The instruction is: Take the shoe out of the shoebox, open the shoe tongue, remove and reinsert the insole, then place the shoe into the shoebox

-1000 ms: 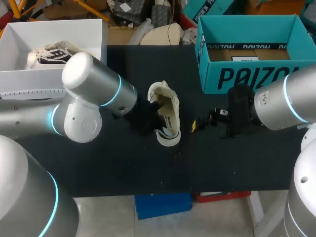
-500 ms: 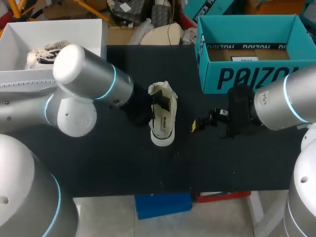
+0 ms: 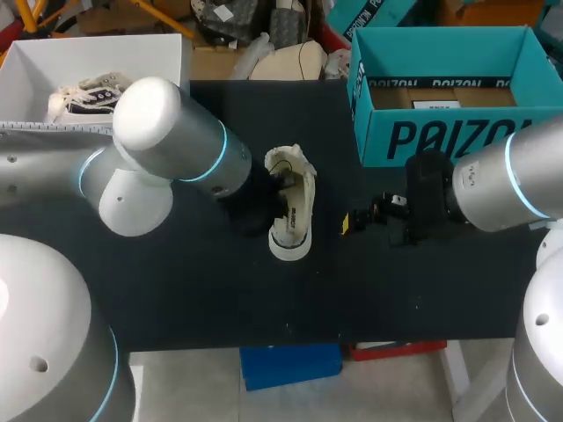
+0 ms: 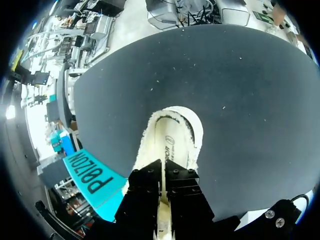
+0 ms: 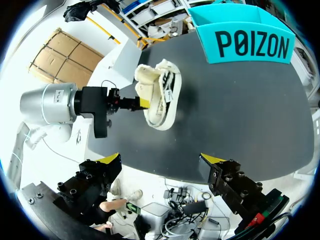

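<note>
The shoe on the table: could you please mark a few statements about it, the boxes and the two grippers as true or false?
1. The shoe lies on the black table, outside the teal shoebox. True.
2. The right gripper is shut on the shoe. False: its fingers stand wide apart and empty, clear of the shoe.
3. The left gripper grips the shoe. True: its fingers pinch the shoe's edge between them.
4. A second shoe sits in the teal shoebox. False: no shoe shows in it; the other shoe lies in the white box.
</note>
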`<state>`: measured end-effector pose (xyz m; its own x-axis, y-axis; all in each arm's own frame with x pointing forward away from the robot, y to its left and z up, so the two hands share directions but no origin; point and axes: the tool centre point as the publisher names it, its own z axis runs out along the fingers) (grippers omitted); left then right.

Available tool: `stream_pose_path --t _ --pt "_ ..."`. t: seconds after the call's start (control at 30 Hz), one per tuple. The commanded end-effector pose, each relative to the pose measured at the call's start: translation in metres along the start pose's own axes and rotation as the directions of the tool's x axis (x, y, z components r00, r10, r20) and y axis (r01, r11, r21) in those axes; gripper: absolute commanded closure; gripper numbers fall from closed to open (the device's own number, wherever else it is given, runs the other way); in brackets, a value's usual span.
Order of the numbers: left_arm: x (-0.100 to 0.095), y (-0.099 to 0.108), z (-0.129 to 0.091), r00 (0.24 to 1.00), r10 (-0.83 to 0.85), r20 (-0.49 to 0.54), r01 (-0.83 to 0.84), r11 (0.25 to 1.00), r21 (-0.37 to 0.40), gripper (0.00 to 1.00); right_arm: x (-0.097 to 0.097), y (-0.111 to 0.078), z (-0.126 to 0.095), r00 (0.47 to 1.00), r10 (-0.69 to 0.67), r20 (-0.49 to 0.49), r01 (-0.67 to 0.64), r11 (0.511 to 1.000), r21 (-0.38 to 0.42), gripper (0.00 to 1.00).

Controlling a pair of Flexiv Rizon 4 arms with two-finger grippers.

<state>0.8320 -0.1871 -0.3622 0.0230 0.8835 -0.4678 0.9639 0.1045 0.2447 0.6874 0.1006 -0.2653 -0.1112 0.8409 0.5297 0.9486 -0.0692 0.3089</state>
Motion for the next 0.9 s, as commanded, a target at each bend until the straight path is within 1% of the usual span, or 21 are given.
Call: stream_pose_path --t 0.03,0.13,0.23,0.33,0.47,0.53,0.63,0.77,0.9 --pt "-0.003 -0.002 0.012 0.997 0.009 -0.075 -0.008 1.0 0.005 1.0 0.001 0.0 0.001 1.0 0.0 0.001 0.0 1.0 0.0 0.0" --pt "-0.001 -0.002 0.019 0.996 0.019 -0.087 -0.017 0.999 0.027 1.0 0.001 0.0 0.001 1.0 0.0 0.001 0.0 1.0 0.0 0.0" --pt "0.003 0.003 0.025 0.994 0.029 -0.106 -0.027 0.999 0.024 1.0 0.001 0.0 0.001 1.0 0.0 0.001 0.0 1.0 0.0 0.0" --pt "0.007 0.004 0.032 0.991 0.026 -0.133 -0.019 0.999 0.049 1.0 0.001 0.0 0.001 1.0 0.0 0.001 0.0 1.0 0.0 0.0" --pt "0.015 0.001 0.045 0.985 0.025 -0.169 -0.009 0.996 0.093 1.0 0.001 0.0 0.001 1.0 0.0 0.001 0.0 1.0 0.0 0.0" --pt "0.014 -0.005 0.049 0.985 0.022 -0.172 -0.002 0.993 0.114 1.0 0.001 0.0 0.001 1.0 0.0 0.001 0.0 1.0 0.0 0.0" --pt "0.016 -0.007 0.058 0.983 0.023 -0.183 0.003 0.99 0.139 1.0 0.001 0.0 0.001 1.0 0.0 0.001 0.0 1.0 0.0 0.0" --pt "0.016 -0.011 0.064 0.979 0.03 -0.201 0.002 0.987 0.159 1.0 0.001 0.0 0.001 1.0 0.0 0.001 0.0 1.0 0.0 0.0" --pt "0.017 -0.014 0.066 0.978 0.033 -0.205 0.003 0.986 0.169 1.0 0.001 0.0 0.001 1.0 0.0 0.001 0.0 1.0 0.0 0.0"
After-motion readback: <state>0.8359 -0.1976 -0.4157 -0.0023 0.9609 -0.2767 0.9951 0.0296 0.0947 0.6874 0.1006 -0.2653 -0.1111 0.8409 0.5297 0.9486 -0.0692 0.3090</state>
